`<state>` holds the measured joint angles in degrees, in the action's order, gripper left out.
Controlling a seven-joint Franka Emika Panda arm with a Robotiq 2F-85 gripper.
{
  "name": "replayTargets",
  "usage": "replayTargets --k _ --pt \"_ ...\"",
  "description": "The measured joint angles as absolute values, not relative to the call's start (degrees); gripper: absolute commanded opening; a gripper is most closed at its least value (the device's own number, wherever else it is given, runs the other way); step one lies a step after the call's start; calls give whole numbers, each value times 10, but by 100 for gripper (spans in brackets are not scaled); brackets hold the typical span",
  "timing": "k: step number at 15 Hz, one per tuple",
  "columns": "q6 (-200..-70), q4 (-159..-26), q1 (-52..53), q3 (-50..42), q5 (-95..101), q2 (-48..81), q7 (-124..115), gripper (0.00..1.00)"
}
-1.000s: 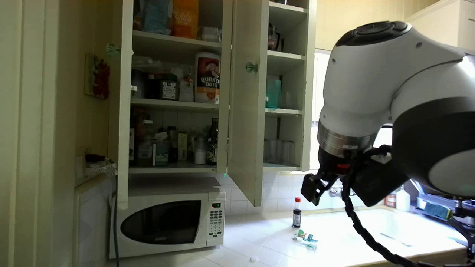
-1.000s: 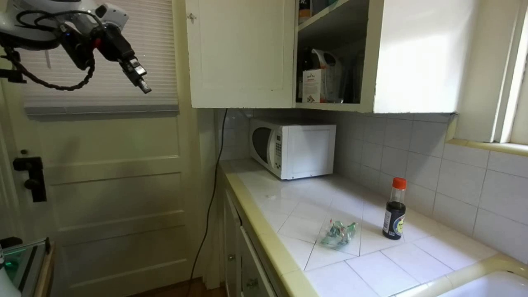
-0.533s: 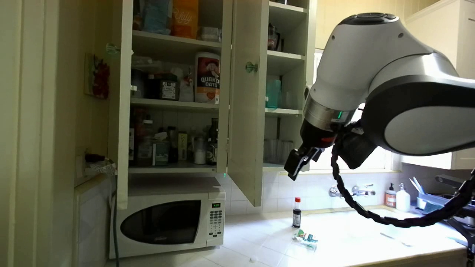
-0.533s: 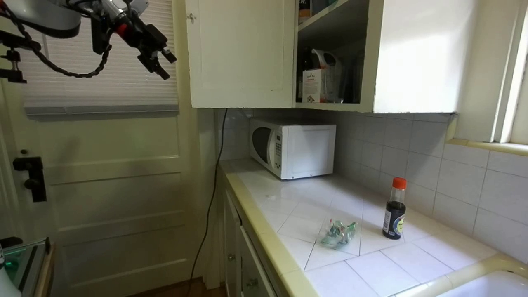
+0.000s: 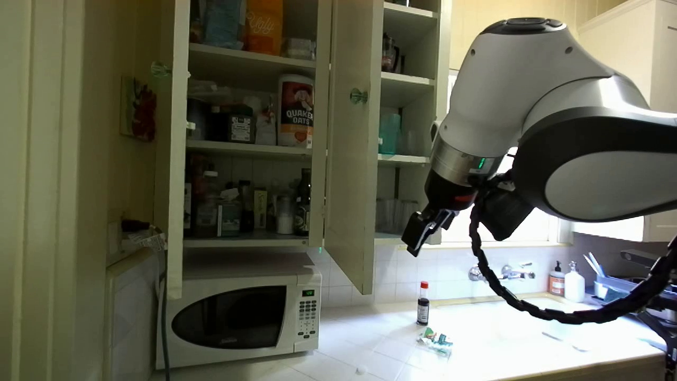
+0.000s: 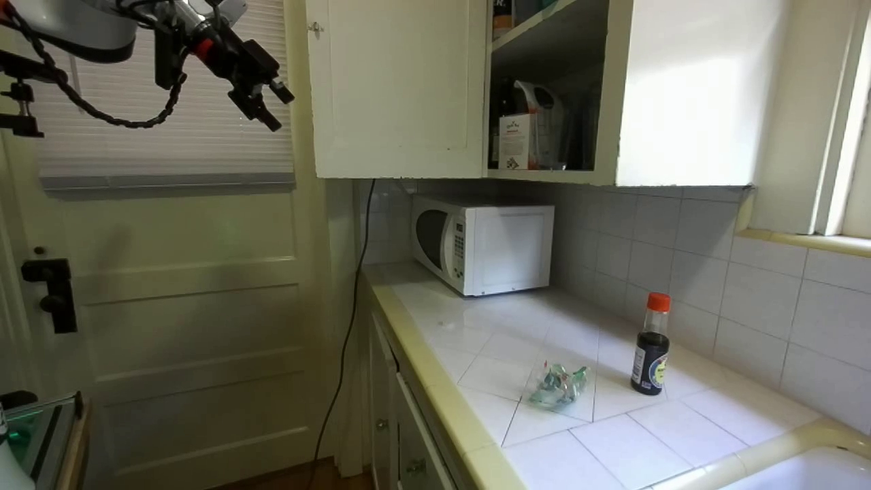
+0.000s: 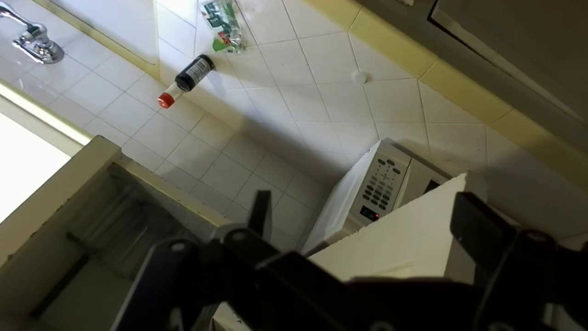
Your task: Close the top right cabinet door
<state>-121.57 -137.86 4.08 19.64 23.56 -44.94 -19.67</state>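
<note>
Tool (image 7: 365,202) at six o'clock, jaws apart. Door (image 7: 402,232) at four, partly hiding microwave (image 7: 383,179); tool contact indeterminable. Bottle (image 7: 195,72) on tabletop (image 7: 321,59) at ten, wrapper (image 7: 223,25) beside it.

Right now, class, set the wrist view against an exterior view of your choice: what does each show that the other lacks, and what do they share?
Only the wrist view: the chrome faucet, missing from the exterior view chosen here.
Only that exterior view: the window blind and the black door lock.
Both: the top right cabinet door, standing open; the open claw; the microwave; the red-capped bottle of dark liquid; the crumpled plastic packet.
</note>
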Motion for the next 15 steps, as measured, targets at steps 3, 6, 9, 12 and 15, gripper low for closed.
replayTargets --k 3,6,9,12,15 --pt "-1227 -1374 39 208 237 -455 -212 100" --pt "-1266 -1368 29 217 238 -459 -229 100" --pt "-1302 -1361 5 223 239 -456 -240 100" --pt "-1326 -1346 -31 235 243 -443 -243 100" --pt "-1337 -1322 -56 252 251 -416 -243 100"
